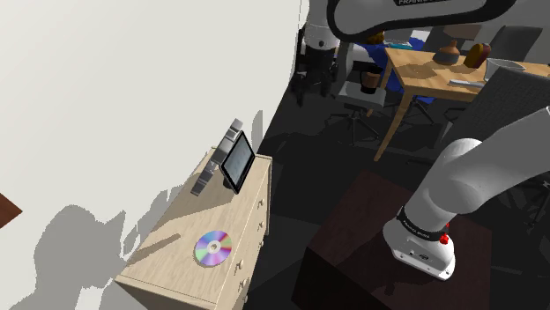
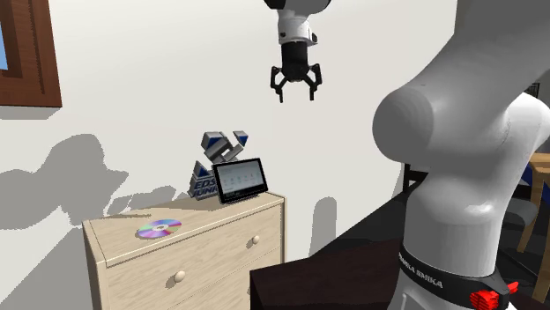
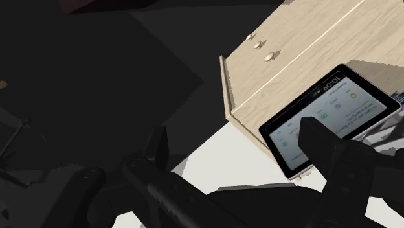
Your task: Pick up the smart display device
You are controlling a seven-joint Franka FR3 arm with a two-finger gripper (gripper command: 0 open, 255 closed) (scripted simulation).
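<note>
The smart display [image 1: 238, 161] is a black-framed tablet with a lit white screen. It stands tilted back at the far end of a light wooden dresser [image 1: 167, 238], next to the wall. In the second exterior view my gripper [image 2: 296, 88] hangs open and empty, high above the smart display [image 2: 241, 180] and a little toward that view's right. Through the wrist view the smart display [image 3: 330, 113] lies far below, partly behind one black finger [image 3: 324, 146], and the gripper [image 3: 239, 152] stands wide apart.
A blue and grey block-shaped ornament [image 2: 216, 163] stands just behind the display. A shiny disc [image 1: 212, 247] lies flat on the dresser's near end. The dark stand [image 1: 370, 229] sits beside the dresser. A wooden dining table [image 1: 441, 66] and chairs stand farther back.
</note>
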